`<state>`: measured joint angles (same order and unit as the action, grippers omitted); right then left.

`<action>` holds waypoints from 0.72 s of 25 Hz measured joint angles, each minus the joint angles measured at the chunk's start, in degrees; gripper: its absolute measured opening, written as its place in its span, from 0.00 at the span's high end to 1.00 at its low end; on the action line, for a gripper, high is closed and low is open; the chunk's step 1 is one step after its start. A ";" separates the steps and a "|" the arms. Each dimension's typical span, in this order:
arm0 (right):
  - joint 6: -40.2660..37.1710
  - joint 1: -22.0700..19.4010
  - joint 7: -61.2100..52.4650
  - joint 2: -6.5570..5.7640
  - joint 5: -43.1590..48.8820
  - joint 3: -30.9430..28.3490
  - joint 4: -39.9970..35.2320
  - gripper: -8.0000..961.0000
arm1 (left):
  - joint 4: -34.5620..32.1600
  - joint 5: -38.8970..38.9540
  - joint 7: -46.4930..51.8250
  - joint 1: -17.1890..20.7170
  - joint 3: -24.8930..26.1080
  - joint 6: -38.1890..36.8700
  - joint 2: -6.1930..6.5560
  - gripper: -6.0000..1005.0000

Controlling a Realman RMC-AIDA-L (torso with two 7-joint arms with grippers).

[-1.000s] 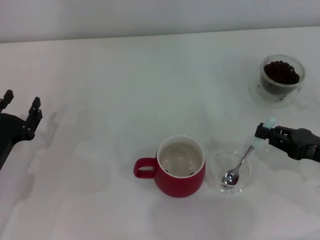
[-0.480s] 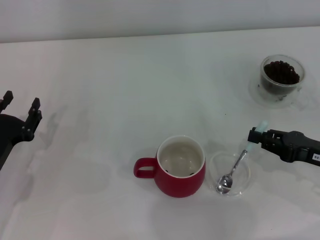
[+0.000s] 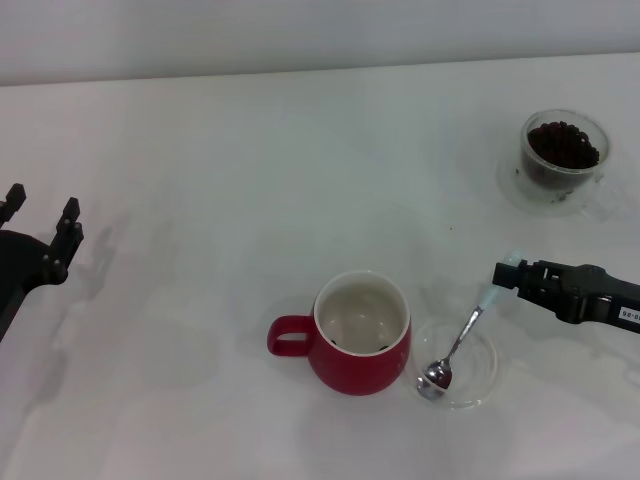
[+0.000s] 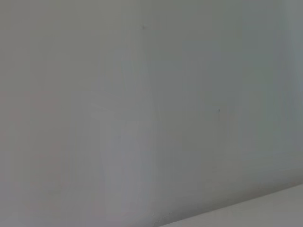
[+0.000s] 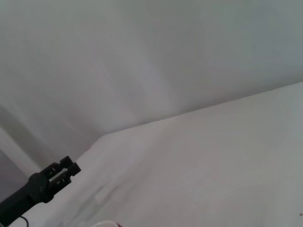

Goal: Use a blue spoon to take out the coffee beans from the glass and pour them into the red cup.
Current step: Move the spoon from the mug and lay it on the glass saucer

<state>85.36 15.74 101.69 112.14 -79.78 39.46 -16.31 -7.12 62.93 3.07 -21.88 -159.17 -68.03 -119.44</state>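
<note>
The red cup point(image 3: 360, 340) stands near the front middle of the table, handle to its left, with a dark speck or two on its cream inside. My right gripper point(image 3: 510, 272) is shut on the pale handle end of the blue spoon point(image 3: 458, 335). The spoon slants down, and its metal bowl rests in a flat clear glass dish point(image 3: 488, 362) just right of the cup. The glass point(image 3: 563, 172) with the coffee beans point(image 3: 563, 143) stands at the far right, well behind the gripper. My left gripper point(image 3: 42, 225) is parked open at the table's left edge.
The white table point(image 3: 250, 180) stretches between the two arms. In the right wrist view my left gripper point(image 5: 60, 172) shows far off over the table surface. The left wrist view holds only a blank pale surface.
My right gripper has moved left and a little nearer with the spoon. The spoon's bowl has slid across the dish toward the red cup. The left arm has not moved.
</note>
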 joint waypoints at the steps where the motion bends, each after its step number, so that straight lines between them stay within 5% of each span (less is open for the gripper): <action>1: -0.22 0.00 0.00 0.00 0.01 0.00 -0.01 0.72 | 0.00 0.00 0.00 0.00 0.00 0.00 0.00 0.39; 18: -2.96 0.00 0.11 0.06 0.75 0.00 -0.04 0.72 | 0.23 0.00 0.00 -0.15 0.00 0.00 0.00 0.39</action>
<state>82.40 15.73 101.80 112.20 -79.03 39.46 -16.35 -6.88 62.93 3.08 -22.03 -159.17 -68.03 -119.44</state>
